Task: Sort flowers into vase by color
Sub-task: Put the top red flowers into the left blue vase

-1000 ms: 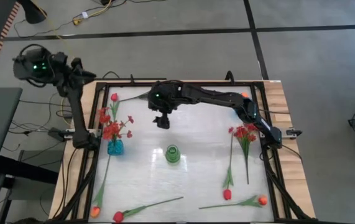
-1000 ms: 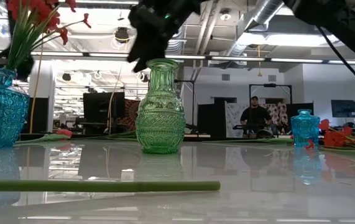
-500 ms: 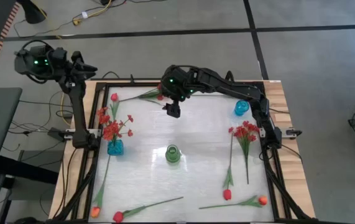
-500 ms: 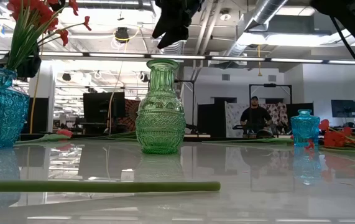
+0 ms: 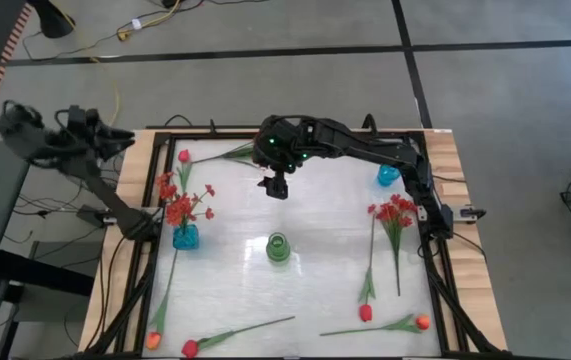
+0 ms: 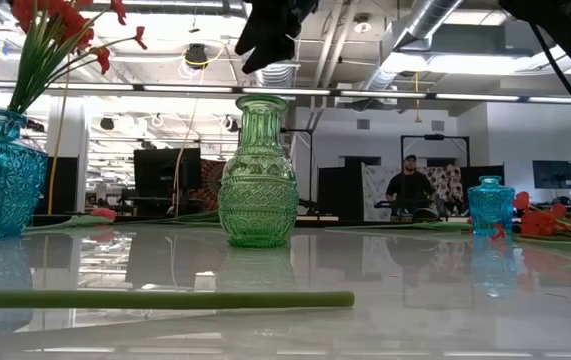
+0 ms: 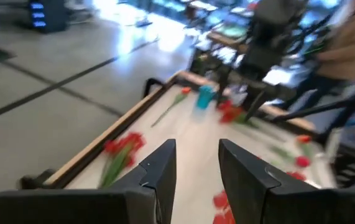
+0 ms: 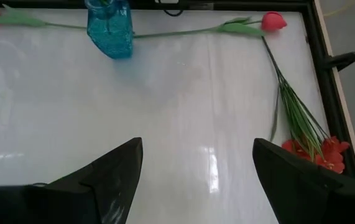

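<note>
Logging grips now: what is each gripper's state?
Left gripper: fingers apart, empty, off the table's left edge.
Right gripper: open, empty, above the table.

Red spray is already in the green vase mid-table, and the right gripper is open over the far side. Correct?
Not quite. The high view shows the red spray in the blue vase at the table's left; the green vase stands empty. The right gripper is open over the far side.

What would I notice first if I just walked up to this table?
Probably the bushy red flower spray standing in a blue glass vase near the table's left edge. Next, the ribbed green glass vase standing empty in the middle. Above it, toward the far edge, the right gripper hangs open on its dark arm, holding nothing.
</note>
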You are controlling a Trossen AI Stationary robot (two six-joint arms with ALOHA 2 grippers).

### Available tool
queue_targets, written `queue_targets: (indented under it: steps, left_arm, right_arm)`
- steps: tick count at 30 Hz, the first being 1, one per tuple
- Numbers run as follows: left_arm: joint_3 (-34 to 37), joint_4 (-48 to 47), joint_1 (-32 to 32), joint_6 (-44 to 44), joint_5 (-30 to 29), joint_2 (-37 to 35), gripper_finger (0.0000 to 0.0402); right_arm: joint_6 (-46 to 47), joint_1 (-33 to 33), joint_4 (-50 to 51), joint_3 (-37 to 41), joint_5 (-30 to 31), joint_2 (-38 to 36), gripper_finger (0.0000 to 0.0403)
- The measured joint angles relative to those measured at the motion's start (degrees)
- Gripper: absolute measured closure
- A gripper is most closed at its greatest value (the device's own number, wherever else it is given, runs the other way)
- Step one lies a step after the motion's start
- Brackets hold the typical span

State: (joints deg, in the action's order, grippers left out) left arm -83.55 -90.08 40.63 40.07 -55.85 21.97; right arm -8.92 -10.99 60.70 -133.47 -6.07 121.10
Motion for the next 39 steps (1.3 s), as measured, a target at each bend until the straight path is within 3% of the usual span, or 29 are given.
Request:
queue_targets:
  steps: [4, 8, 15, 21, 27, 31, 39]
  left_arm:
    - [1.5, -0.1, -9.7, -1.4, 6.4, 3.3, 0.0294]
    - [2.0, 0.1, -14.8, -3.9, 6.8, 9.5, 0.0294]
    - [1.4, 2.5, -15.8, -9.7, 1.7, 22.5, 0.0294]
    - [-3.5, 6.4, -20.3, -16.6, -2.8, 31.0, 0.0294]
    - [-4.6, 19.7, -30.0, -32.7, 5.0, 35.5, 0.0295]
    - [-4.6, 24.7, -42.0, -42.0, 10.2, 38.3, 0.0295]
    - [-4.6, 30.4, -71.1, -53.2, 33.5, 41.2, 0.0295]
  right_arm:
    - [-0.4, -0.4, 0.1, 0.0, 0.0, 0.0, 0.0074]
    - [-0.6, -1.3, 0.5, 0.0, 0.0, 0.0, 0.0074]
    - [-0.6, -2.9, 5.0, 0.0, 0.0, 0.0, 0.0074]
    - [-0.6, -3.8, 5.8, 0.0, -0.1, 0.0, 0.0074]
    - [-0.8, -3.4, 6.4, 0.0, -0.1, 0.0, 0.0074]
    - [-1.0, -2.7, 7.0, 0.0, -0.1, -0.1, 0.0074]
    - [-1.0, -2.8, 10.8, 0.0, -0.1, -1.2, 0.0074]
